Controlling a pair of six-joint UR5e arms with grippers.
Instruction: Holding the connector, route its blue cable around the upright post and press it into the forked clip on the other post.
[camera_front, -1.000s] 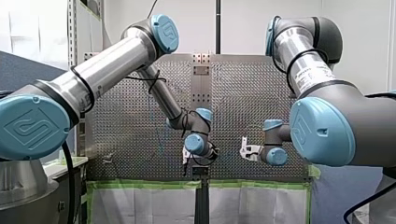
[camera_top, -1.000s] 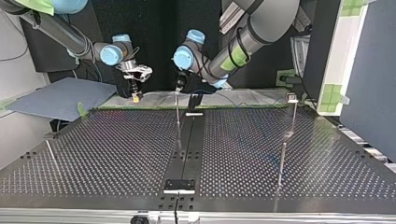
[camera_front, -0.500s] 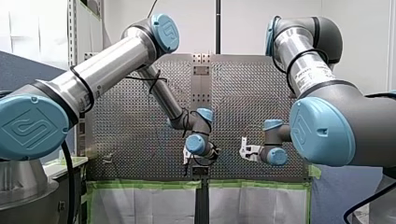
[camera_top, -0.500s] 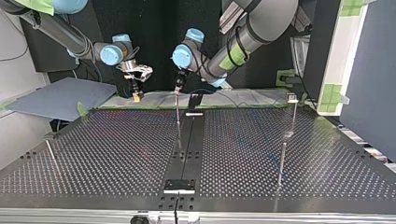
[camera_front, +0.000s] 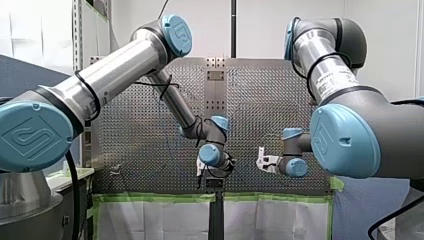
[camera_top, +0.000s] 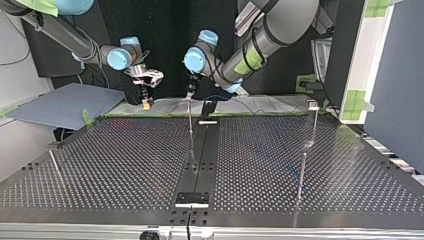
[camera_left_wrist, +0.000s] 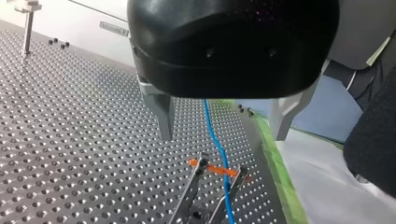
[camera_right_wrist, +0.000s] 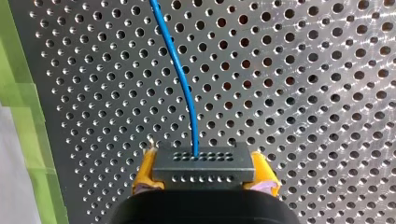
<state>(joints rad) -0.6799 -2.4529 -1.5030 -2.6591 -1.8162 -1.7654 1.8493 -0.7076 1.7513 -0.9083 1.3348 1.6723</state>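
In the right wrist view my right gripper (camera_right_wrist: 203, 176) is shut with yellow pads on the dark connector (camera_right_wrist: 203, 164). The blue cable (camera_right_wrist: 180, 74) leaves its top over the perforated table (camera_right_wrist: 303, 93). The left wrist view shows my left gripper (camera_left_wrist: 223, 136) open, its metal fingers (camera_left_wrist: 164, 116) on either side of the blue cable (camera_left_wrist: 212, 135). Just below, the cable runs between the prongs of the forked clip (camera_left_wrist: 192, 186), under an orange band (camera_left_wrist: 215, 168). In the top view my left gripper (camera_top: 190, 95) hangs over the clip post (camera_top: 190, 122), and my right gripper (camera_top: 145, 100) is at its left.
More thin posts stand on the table: two at the top view's right (camera_top: 314, 122) (camera_top: 301, 172) and one at its left (camera_top: 53, 162). A black strip (camera_top: 200, 155) runs down the table's middle. Green tape (camera_right_wrist: 18, 93) and white sheeting edge the side by my arms.
My left wrist has edged slightly toward the top view's left. The right arm with the connector has not moved.
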